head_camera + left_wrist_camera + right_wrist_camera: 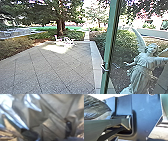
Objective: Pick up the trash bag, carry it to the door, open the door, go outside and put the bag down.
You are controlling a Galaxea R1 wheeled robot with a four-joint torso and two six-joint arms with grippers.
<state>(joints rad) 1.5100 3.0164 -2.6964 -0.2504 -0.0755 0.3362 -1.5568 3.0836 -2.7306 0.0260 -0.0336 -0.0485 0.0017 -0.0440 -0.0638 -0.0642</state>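
Trash bag [95, 107], single; one winged statue [143, 67]; state of both pincers impossible to tell

The yard floor [62, 72] is looking grey, with thin dark lines crossing all over it. By its far edge, chairs [60, 41] are shining white. Along its right edge, a strip [96, 60] is looking paler grey. The post [112, 27] is looking green and the statue [142, 71] pale grey-green. The trash bag [95, 107] is looking black, with shiny pale streaks.
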